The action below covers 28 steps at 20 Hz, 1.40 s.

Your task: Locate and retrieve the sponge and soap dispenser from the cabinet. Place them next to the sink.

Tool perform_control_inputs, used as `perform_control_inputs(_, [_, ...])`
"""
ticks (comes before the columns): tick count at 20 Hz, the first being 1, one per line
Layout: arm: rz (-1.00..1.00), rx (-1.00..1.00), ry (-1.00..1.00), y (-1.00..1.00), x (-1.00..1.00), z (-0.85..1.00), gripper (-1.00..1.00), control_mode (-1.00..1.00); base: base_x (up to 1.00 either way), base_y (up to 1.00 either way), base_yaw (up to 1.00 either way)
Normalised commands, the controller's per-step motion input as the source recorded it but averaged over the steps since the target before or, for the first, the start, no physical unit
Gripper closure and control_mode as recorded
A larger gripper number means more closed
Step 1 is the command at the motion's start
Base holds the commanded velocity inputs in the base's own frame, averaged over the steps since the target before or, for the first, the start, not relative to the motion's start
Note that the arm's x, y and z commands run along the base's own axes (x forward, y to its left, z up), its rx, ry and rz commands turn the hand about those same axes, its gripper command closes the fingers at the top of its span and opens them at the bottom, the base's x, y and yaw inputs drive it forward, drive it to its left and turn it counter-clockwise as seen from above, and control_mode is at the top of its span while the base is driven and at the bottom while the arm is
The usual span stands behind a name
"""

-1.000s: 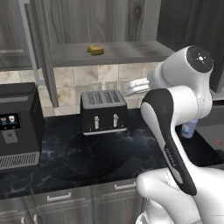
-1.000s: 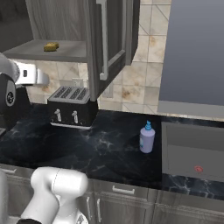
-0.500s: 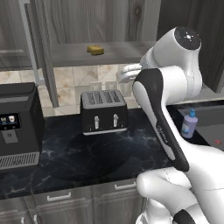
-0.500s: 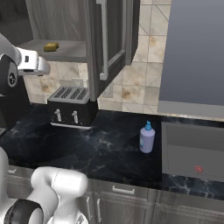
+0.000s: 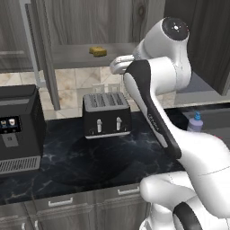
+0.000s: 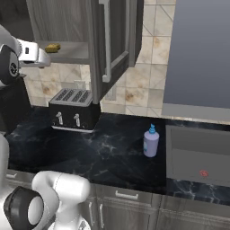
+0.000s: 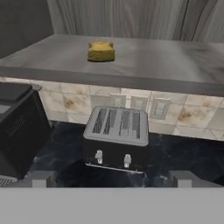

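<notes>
Sponge (image 7: 101, 51) on cabinet (image 7: 144, 65) shelf above toaster (image 7: 116, 138); fingers (image 7: 40, 179) spread apart, empty.

We see the sponge (image 5: 98, 51) lying on the shelf board of the cabinet (image 5: 72, 58), well back from its front edge. Directly below that shelf the toaster (image 5: 106, 114) stands on the countertop (image 5: 81, 161), against the tiled wall. To the toaster's left, set apart from it, the coffee machine (image 5: 17, 128) sits on the same countertop. In the right base view the soap dispenser (image 6: 151, 141) stands upright on the countertop, well right of the toaster and just left of the sink (image 6: 200, 155). The cabinet door (image 6: 114, 42) hangs open between the shelf and the sink side.
</notes>
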Motion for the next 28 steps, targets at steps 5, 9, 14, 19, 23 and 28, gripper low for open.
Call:
perform_control_inputs(5, [0.01,-0.04,0.03,0.03,0.47,0.22,-1.00,-1.00,0.00,0.00,0.00])
perform_control_inputs(9, [0.01,-0.05,-0.01,0.20,0.52,0.02,-1.00,-1.00,0.00,0.00,0.00])
perform_control_inputs(14, [0.03,-0.02,-0.03,0.24,0.54,0.00,-1.00,-1.00,0.00,0.00,0.00])
perform_control_inputs(19, [0.10,0.00,-0.06,0.07,0.61,-0.01,-1.00,-1.00,0.00,0.00,0.00])
perform_control_inputs(23, [0.05,-0.01,0.00,0.14,0.63,-0.02,-1.00,-1.00,0.00,0.00,0.00])
perform_control_inputs(28, [-0.01,-0.06,0.02,0.27,0.67,-0.03,-1.00,-1.00,0.00,0.00,0.00])
